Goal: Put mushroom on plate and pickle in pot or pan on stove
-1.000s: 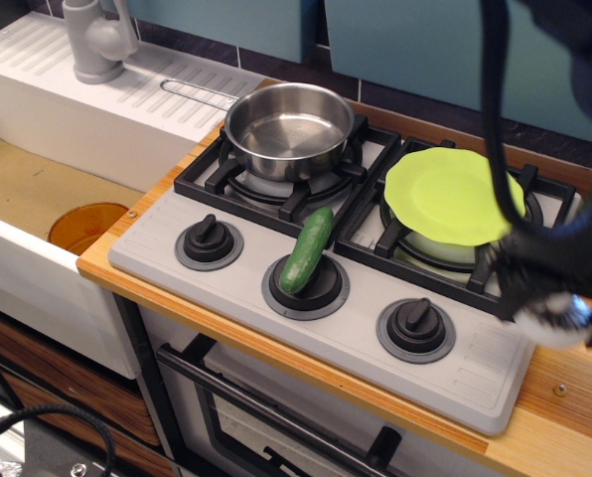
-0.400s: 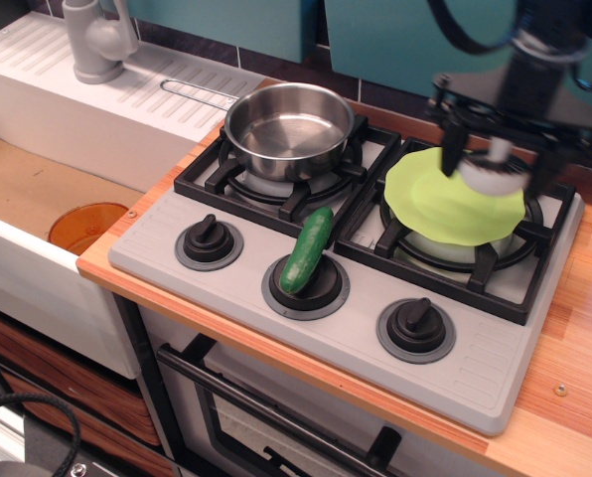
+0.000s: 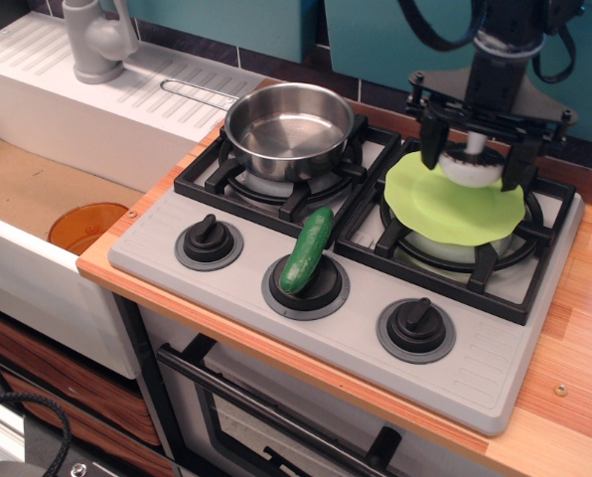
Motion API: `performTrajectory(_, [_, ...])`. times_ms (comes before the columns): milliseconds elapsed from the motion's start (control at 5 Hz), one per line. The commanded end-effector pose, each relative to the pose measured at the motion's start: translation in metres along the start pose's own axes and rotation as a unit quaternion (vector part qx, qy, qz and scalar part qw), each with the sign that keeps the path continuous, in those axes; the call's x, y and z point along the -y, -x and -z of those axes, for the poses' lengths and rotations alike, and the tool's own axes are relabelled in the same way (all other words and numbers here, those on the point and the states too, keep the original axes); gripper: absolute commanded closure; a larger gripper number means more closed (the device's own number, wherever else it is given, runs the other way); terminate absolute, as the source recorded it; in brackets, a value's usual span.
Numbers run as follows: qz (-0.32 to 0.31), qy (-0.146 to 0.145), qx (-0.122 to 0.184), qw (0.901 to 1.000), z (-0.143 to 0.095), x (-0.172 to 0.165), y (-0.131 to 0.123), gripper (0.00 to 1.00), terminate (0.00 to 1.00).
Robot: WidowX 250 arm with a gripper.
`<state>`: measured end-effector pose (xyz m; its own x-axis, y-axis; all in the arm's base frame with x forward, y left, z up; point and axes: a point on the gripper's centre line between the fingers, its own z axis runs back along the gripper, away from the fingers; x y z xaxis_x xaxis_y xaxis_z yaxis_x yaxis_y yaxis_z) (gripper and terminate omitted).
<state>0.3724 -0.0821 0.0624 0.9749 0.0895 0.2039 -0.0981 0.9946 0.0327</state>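
Observation:
My gripper (image 3: 474, 169) hangs over the far part of the lime-green plate (image 3: 453, 211), which lies on the right burner of the grey stove (image 3: 361, 333). Its two black fingers stand on either side of the white mushroom (image 3: 472, 165) and hold it at or just above the plate. The dark-green pickle (image 3: 307, 248) lies tilted across the middle front knob, well left of the gripper. The steel pot (image 3: 289, 129) stands empty on the left back burner, with its wire handle pointing left.
A white sink with a grey faucet (image 3: 95, 40) and drainboard lies at the left. An orange disc (image 3: 87, 227) lies in the basin. Two other knobs (image 3: 209, 240) (image 3: 416, 328) line the stove front. A wooden counter (image 3: 584, 338) runs along the right.
My gripper carried the mushroom from the stove's front right corner up and back over the plate, then shifted slightly left and farther back. The pickle and pot have not moved.

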Motion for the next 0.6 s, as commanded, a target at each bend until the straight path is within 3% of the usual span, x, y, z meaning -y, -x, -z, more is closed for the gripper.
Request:
performTrajectory(0, [-0.006,0.004,0.025,0.9997,-0.014,0.006,-0.010,0.00,0.00])
performTrajectory(400, [-0.005,-0.005,-0.014,0.9999,-0.054,0.001,0.003,0.00,0.00])
